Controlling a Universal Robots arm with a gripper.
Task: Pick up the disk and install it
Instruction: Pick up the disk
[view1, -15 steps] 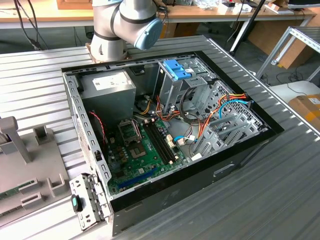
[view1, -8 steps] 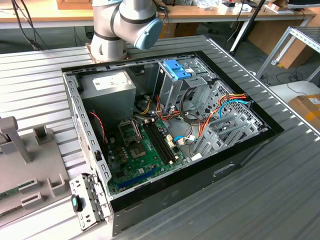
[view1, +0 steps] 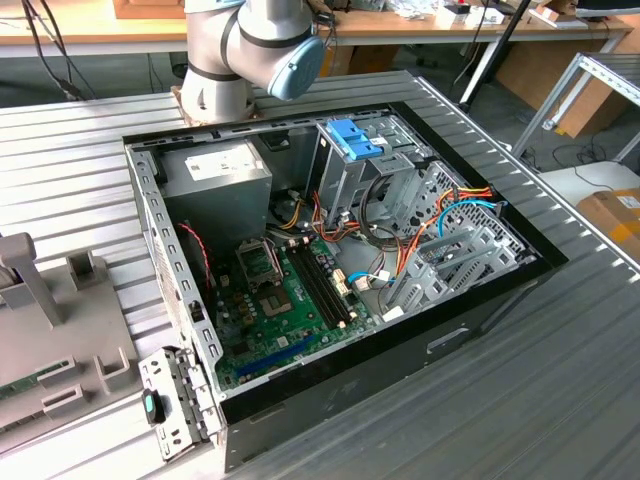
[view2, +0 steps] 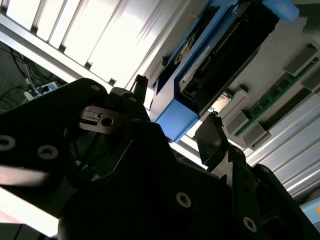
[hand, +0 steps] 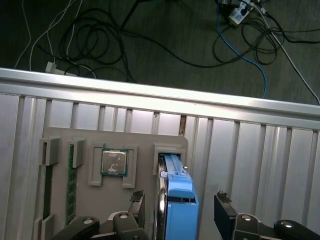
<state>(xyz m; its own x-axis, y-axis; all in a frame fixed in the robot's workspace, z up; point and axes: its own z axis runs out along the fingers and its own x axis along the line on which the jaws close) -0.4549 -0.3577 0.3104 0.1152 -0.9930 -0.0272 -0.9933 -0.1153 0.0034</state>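
Note:
The disk (hand: 178, 197) stands on edge in a slot of a grey holder plate (hand: 115, 142), its bright blue carrier rail facing the first wrist view. In the second wrist view the disk (view2: 220, 50) shows its dark body and a blue rail end. My gripper (hand: 179, 206) is open and straddles the disk, with one black fingertip (hand: 138, 201) on each side and a small gap to the rails. The same straddle appears in the second wrist view, gripper (view2: 177, 112) around the blue end. The open computer case (view1: 470, 320) lies on the table with a blue bracket (view1: 352, 137) in its drive cage.
The holder plate also carries a processor chip (hand: 114, 161) and memory sticks (hand: 70, 187). In the case sit a grey power-supply box (view1: 215, 170), the green motherboard (view1: 285, 300) and loose cables (view1: 450, 215). The arm's base (view1: 215, 70) stands behind the case. Cables lie on the floor (hand: 150, 35).

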